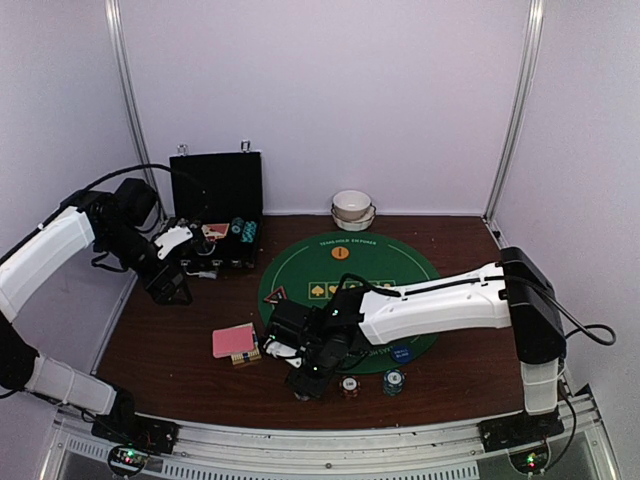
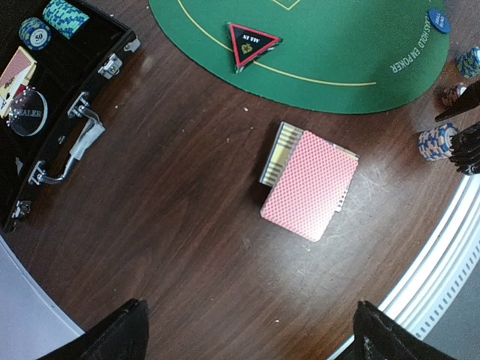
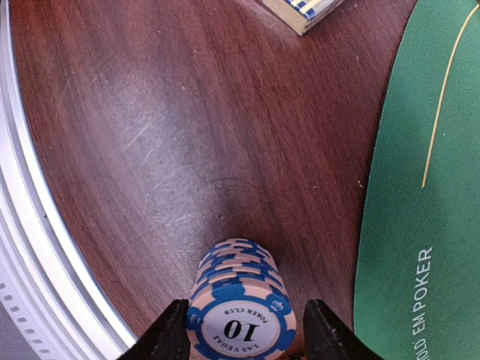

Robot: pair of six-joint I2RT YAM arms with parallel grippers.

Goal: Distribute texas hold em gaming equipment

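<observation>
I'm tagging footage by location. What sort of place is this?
Probably a robot lab test booth, not a card room. Plain white panel walls on metal posts enclose a small wooden table, and the green poker mat is simply laid on top.

Chip stack (image 3: 240, 300): cream, blue stripes. Card backs (image 2: 311, 184): pink crosshatch. Mat (image 2: 337, 52): green, yellow line. Triangular marker (image 2: 253, 45): black, red border. Counter (image 2: 172, 210): brown woodgrain.
</observation>
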